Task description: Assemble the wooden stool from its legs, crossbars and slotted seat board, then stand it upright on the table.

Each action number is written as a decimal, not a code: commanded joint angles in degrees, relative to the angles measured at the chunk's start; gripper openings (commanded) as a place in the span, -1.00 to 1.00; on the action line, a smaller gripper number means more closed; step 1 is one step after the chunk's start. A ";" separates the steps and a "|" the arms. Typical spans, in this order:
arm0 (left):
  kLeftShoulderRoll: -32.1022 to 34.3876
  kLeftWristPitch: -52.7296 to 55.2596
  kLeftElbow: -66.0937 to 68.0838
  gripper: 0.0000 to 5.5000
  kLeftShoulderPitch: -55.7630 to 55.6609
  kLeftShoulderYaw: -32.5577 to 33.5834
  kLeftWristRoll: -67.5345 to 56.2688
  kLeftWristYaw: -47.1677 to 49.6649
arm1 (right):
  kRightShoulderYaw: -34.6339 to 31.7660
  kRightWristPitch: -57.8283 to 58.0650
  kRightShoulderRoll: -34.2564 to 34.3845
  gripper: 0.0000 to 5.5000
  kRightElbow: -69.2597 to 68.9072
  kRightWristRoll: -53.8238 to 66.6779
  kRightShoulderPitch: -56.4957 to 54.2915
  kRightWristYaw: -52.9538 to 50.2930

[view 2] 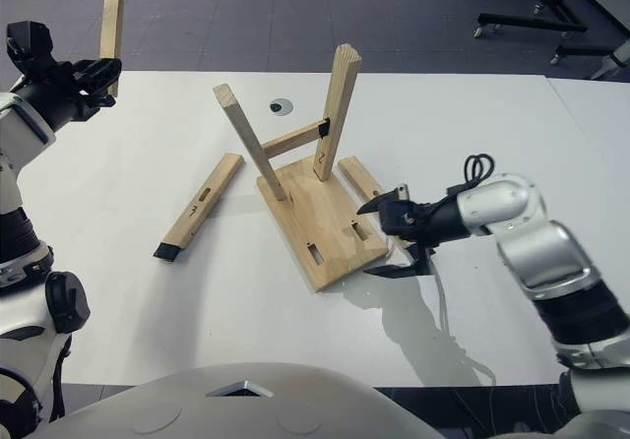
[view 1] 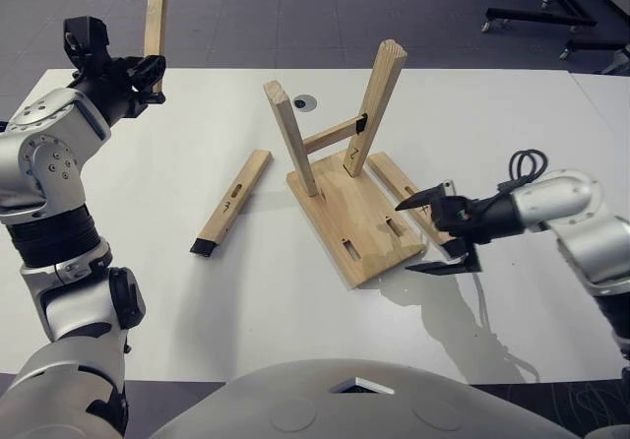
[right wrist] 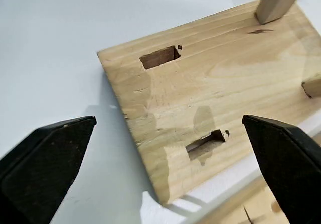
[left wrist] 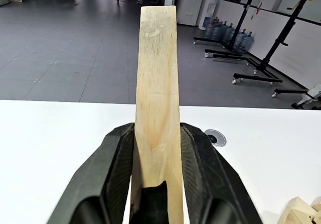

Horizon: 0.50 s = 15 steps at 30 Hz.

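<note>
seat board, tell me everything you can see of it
The seat board is a pale rectangular wooden slab lying on the white table, turned diagonally. Two legs joined by a crossbar stand in its far end; two slots nearer the front are empty. A loose wooden piece lies along its right side, and the open right gripper hovers at its near right corner.

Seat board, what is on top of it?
Two legs joined by a crossbar stand in far slots of the seat board. Two near slots are empty. The leg ends inside are hidden.
</note>
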 commanded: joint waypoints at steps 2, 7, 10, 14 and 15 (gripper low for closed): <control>0.03 -1.09 0.15 -0.54 1.09 -1.34 0.55 -0.40 | 5.51 -10.25 4.76 0.96 0.49 -9.59 1.58 -7.37; -0.71 -1.72 0.03 -0.54 1.51 -2.00 0.67 -0.21 | 10.48 -15.63 12.36 0.96 2.49 -16.96 0.74 -14.96; -1.23 -1.70 -0.20 -0.54 1.55 -2.25 0.52 0.01 | 12.75 -12.82 16.53 0.96 1.65 -17.77 0.57 -16.14; -1.39 -1.69 -0.13 -0.54 1.48 -2.23 0.58 0.23 | 14.17 -7.58 21.93 0.96 1.39 -19.00 -1.36 -18.31; -1.40 -1.70 -0.13 -0.54 1.48 -2.21 0.60 0.27 | 14.21 -6.70 22.83 0.96 1.51 -19.43 -1.69 -19.06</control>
